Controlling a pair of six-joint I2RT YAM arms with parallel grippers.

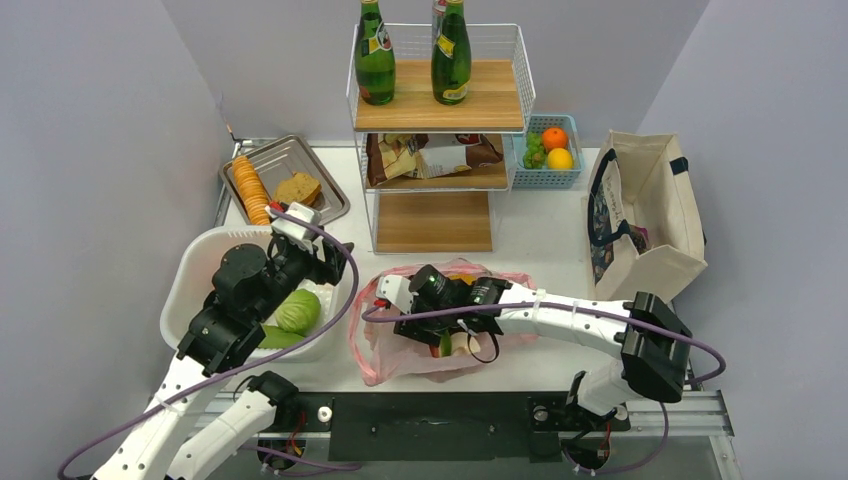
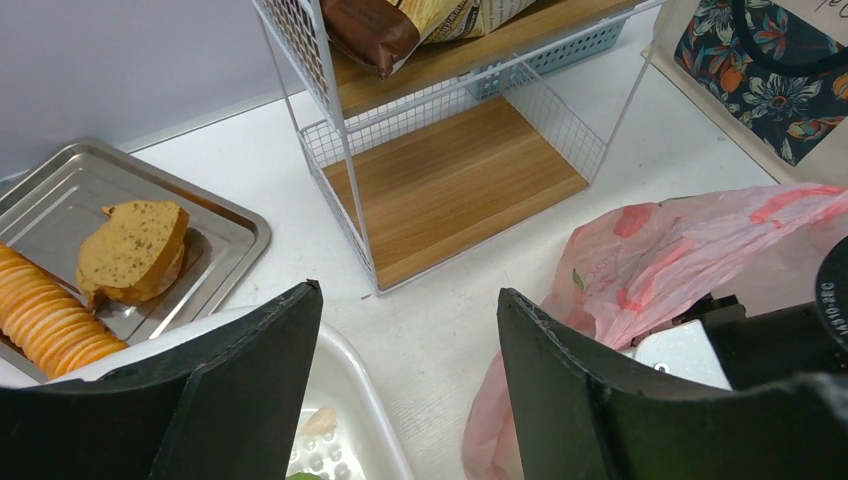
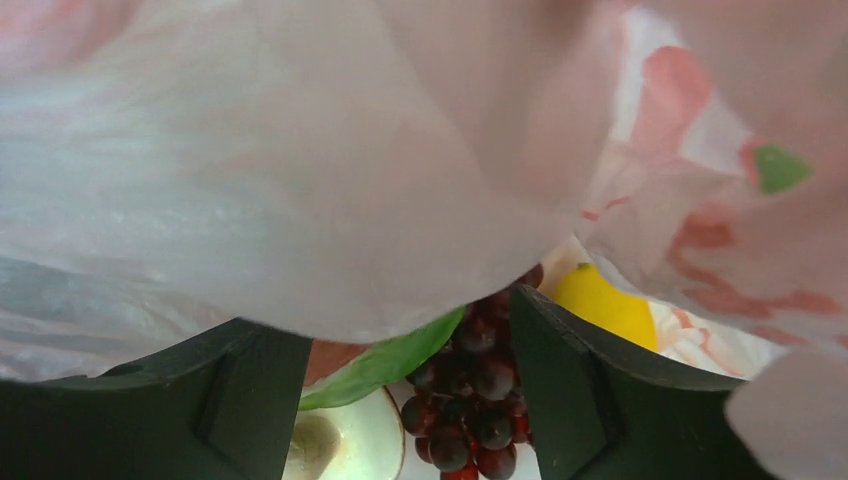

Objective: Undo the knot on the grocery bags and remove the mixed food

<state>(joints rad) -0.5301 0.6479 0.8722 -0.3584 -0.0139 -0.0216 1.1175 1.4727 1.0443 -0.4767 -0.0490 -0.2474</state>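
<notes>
White table (image 1: 545, 235): six items resting directly on its surface.
Back left, a metal tray (image 1: 300, 160); back centre, a wire rack (image 1: 432, 222) with a blue basket (image 1: 545, 181) touching its right side; far right, an upright canvas tote (image 1: 670, 215); front left, a white tub (image 1: 195, 270); front centre, just beside the tub, a crumpled pink bag (image 1: 385, 355).

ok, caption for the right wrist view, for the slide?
Right gripper open inside the pink bag, its fingers framing dark grapes, with a lemon and a watermelon slice alongside.
</notes>
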